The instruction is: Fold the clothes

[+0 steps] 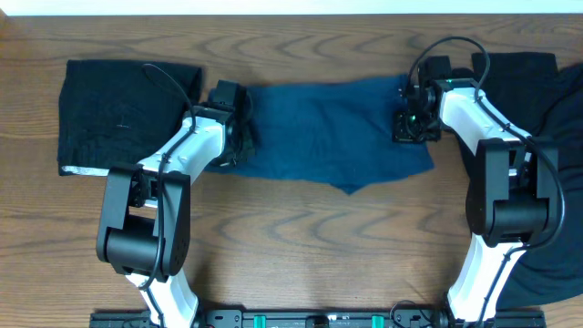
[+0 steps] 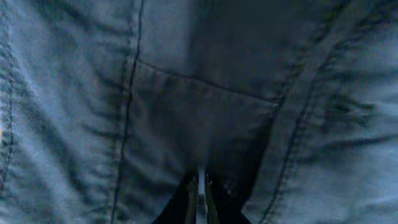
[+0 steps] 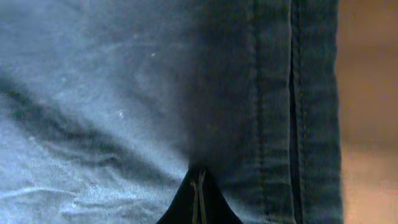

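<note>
Near, lower frame: wooden table (image 1: 301,237), arm bases at its front edge.

Centre: the denim-blue shorts (image 1: 328,132) lie spread flat. The left gripper (image 1: 239,137) is at their left edge and the right gripper (image 1: 414,123) at their right edge, beside the seamed hem. In both wrist views the jaws are pressed together with flat, unpinched fabric at the tips.

Far: one black garment (image 1: 118,114) at upper left, another (image 1: 556,137) along the right edge.

Risks: neither gripper has pinched the cloth yet, so a lift now could leave the cloth behind. Uneven arm travel would skew the fold. The left gripper works just beside the upper-left black garment and may drag it.
</note>
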`<action>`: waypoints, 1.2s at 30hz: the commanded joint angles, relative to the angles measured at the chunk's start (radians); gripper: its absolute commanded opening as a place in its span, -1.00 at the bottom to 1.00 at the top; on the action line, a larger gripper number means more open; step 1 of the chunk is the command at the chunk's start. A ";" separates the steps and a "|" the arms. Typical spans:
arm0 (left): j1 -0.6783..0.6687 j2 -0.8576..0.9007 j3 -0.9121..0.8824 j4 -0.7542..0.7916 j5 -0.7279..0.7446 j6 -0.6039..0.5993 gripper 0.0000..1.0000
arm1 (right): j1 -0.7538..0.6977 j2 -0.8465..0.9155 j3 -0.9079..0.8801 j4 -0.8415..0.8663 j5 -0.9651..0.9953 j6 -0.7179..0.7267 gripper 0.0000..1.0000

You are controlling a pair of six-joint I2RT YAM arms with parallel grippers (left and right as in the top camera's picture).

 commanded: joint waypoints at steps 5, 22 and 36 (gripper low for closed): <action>-0.001 0.016 -0.005 -0.185 0.117 0.002 -0.83 | -0.008 0.033 -0.029 -0.166 0.187 0.074 -0.97; -0.007 -0.221 0.021 -0.224 0.156 0.047 -0.88 | -0.011 -0.006 0.134 -0.320 0.131 0.080 -0.98; -0.006 -0.193 0.011 0.005 0.156 0.047 -0.88 | 0.043 -0.015 0.191 -0.150 -0.149 -0.023 -0.97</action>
